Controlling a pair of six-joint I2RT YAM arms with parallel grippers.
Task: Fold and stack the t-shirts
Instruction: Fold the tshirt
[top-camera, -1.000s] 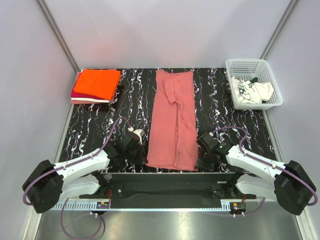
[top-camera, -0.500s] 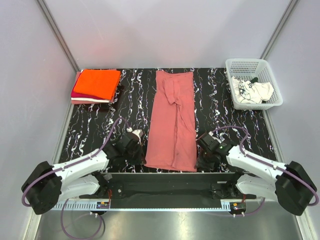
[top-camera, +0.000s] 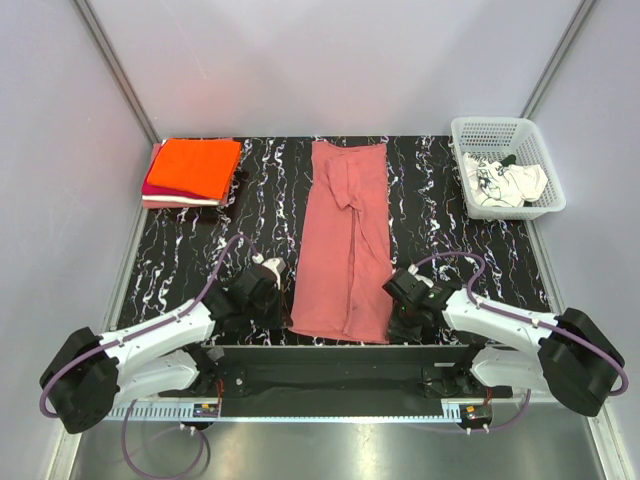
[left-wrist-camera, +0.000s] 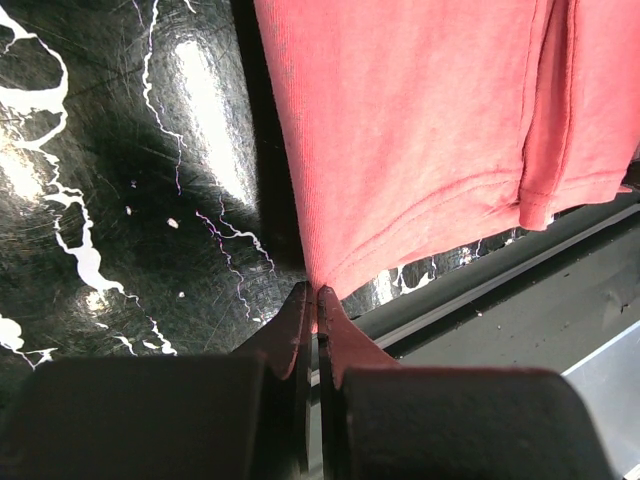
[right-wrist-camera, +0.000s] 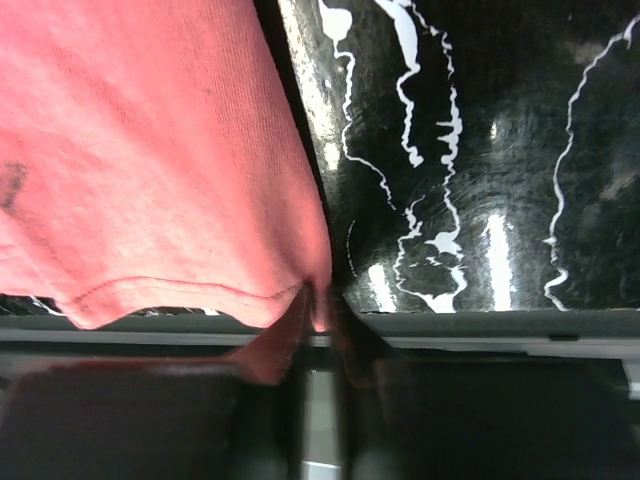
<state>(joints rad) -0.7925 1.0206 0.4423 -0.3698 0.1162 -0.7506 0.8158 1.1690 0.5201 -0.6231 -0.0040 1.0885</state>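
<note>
Right gripper (right-wrist-camera: 318, 312) had moved in and closed on the rose-red t-shirt (top-camera: 345, 240) at its 5 o'clock corner. Left gripper (left-wrist-camera: 316, 300) pinched the 7 o'clock corner, so the fold could probably begin.

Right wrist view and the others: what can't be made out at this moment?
- Right wrist: whether the right gripper grips the corner of the rose shirt; fingers blurred.
- Top: tips of the left gripper and the right, under their wrists.
- Top: shirt count in the stack; too small.
</note>
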